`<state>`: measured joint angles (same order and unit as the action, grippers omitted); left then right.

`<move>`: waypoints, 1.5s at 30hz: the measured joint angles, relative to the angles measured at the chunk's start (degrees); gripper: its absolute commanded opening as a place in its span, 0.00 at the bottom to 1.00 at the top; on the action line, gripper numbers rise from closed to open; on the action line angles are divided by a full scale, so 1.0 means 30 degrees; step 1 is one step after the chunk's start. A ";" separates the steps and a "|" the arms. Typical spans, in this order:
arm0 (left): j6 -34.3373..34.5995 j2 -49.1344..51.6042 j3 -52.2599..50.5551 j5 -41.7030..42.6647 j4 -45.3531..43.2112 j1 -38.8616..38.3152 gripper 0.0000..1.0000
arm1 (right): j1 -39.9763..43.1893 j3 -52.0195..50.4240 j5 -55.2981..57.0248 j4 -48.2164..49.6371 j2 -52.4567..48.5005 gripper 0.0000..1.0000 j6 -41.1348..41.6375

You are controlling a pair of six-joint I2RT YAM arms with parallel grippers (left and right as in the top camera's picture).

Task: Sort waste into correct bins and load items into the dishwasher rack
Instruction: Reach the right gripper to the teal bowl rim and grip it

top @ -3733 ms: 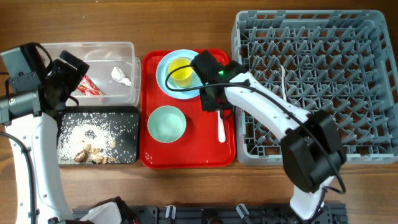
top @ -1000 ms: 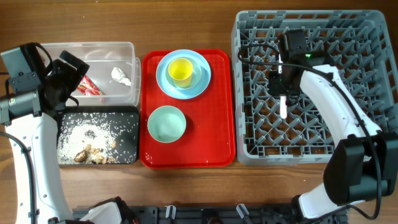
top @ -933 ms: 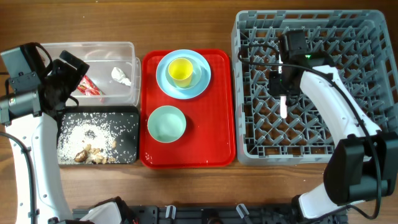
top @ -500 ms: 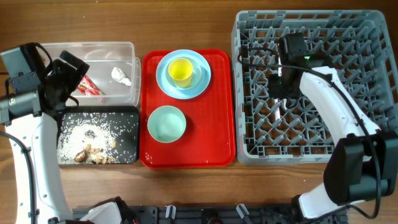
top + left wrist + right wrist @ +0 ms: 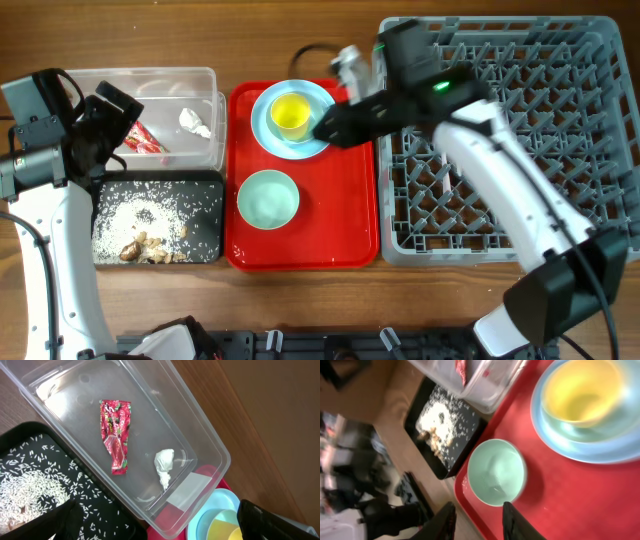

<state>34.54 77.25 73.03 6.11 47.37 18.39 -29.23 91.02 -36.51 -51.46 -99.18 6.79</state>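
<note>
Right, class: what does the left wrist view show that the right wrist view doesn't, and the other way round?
Only the left wrist view shows the crumpled white tissue scrap, lying in the clear tub beside the red wrapper, which is seen whole here. Only the right wrist view shows the pale green bowl standing on the red tray. Both views show the clear tub, the black tray scattered with rice, part of the red tray, the yellow cup and the light-blue plate.
</note>
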 measured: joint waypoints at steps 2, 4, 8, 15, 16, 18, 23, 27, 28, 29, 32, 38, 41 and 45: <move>0.0000 0.0000 0.0000 0.0000 0.0007 0.0000 1.00 | -0.2477 0.0000 0.2594 0.0736 -0.0138 0.20 0.0641; 0.0000 0.0000 0.0000 0.0000 0.0007 0.0000 1.00 | -0.5187 0.0000 0.5741 0.1515 -0.0656 0.18 0.1144; 0.0000 0.0000 0.0000 0.0000 0.0007 0.0000 1.00 | -0.8247 0.0000 1.0287 0.3104 -0.2696 0.05 0.1603; 0.0000 0.0000 0.0000 0.0000 0.0007 0.0000 1.00 | -0.8568 -0.0007 1.4120 0.3759 -0.6047 0.06 0.1647; 0.0000 0.0000 0.0000 0.0000 0.0007 0.0000 1.00 | -0.8422 -0.0007 1.4382 0.3730 -0.6229 0.06 0.1647; 0.0000 0.0000 0.0000 0.0000 0.0007 0.0000 1.00 | -0.8021 -0.0007 1.4702 0.3388 -0.6346 0.07 0.1647; 0.0000 0.0000 0.0000 0.0000 0.0007 0.0000 1.00 | -0.7053 0.0000 1.4834 0.2368 -0.6783 0.09 0.1647; 0.0000 0.0000 0.0000 0.0000 0.0007 0.0000 1.00 | -0.6317 -0.0007 1.5271 0.1712 -0.6951 0.09 0.1647; 0.0000 0.0000 0.0000 0.0000 0.0007 0.0000 1.00 | -0.6164 -0.0007 1.5497 0.1588 -0.6951 0.09 0.1647; 0.0000 0.0000 0.0000 0.0000 0.0000 0.0000 1.00 | -0.6003 -0.0007 1.5817 0.1370 -0.6951 0.09 0.1647; 0.0000 0.0000 0.0000 0.0000 0.0007 0.0000 1.00 | -0.5581 0.0000 1.6954 0.0867 -0.6951 0.11 0.1647; 0.0000 0.0000 0.0000 0.0000 0.0007 0.0000 1.00 | -0.5166 0.0204 1.7755 0.0175 -0.6943 0.16 0.1625; 0.0000 0.0000 0.0000 0.0000 0.0000 0.0000 1.00 | -0.5260 0.1100 1.5657 -0.1304 -0.6914 0.20 0.1042; 0.0000 0.0000 0.0000 0.0000 0.0007 0.0000 1.00 | -0.5778 0.1566 1.1380 -0.2120 -0.6382 0.33 -0.0444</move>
<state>34.54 77.25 73.03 6.11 47.40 18.39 -46.57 95.72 -2.37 -57.82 -118.32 5.45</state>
